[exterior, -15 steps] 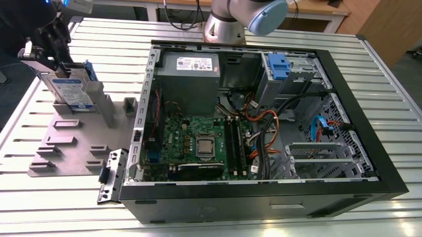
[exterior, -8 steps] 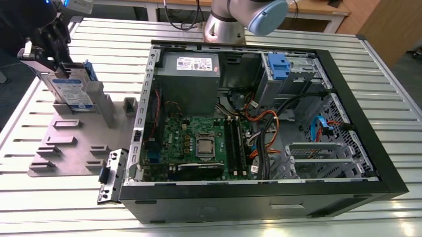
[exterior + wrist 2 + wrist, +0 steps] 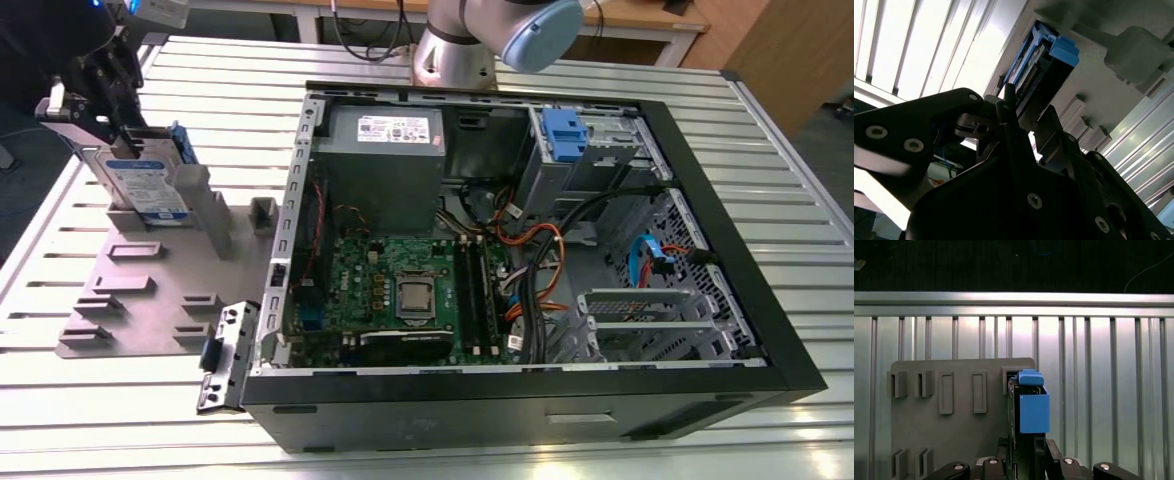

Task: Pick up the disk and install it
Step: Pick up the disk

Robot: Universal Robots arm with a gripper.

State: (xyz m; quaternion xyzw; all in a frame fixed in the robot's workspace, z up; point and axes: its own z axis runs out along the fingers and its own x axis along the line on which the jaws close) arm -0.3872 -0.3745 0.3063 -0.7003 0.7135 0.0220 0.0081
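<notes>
My fingers [image 3: 1010, 120] straddle the top edge of the disk [image 3: 140, 185], one on each flat face. As far as I can judge from the second wrist view, they are pressed together on it, not just standing beside it. The angle there is steep, so I would not swear to full contact on the far face.

The disk stands upright on its edge in a slot of the grey holder plate [image 3: 147, 300]. It is at the side of the plate farthest from the open computer case [image 3: 534, 395]. The plate lies flat on the ribbed table [image 3: 787, 180], and the disk's lower edge looks seated in the plate, not lifted.

I judge the disk a stiff metal slab, dense for its size, that will not bend under my grip. Its faces look smooth, and the labelled one could be slick, so it needs a firm squeeze across the thin body. The blue rails along its edges are plastic and likely to flex, so I keep my hold on the metal faces near the top edge. A drive like this is probably sensitive to knocks, so scraping or jarring it against the plate's slot walls is the main risk.
</notes>
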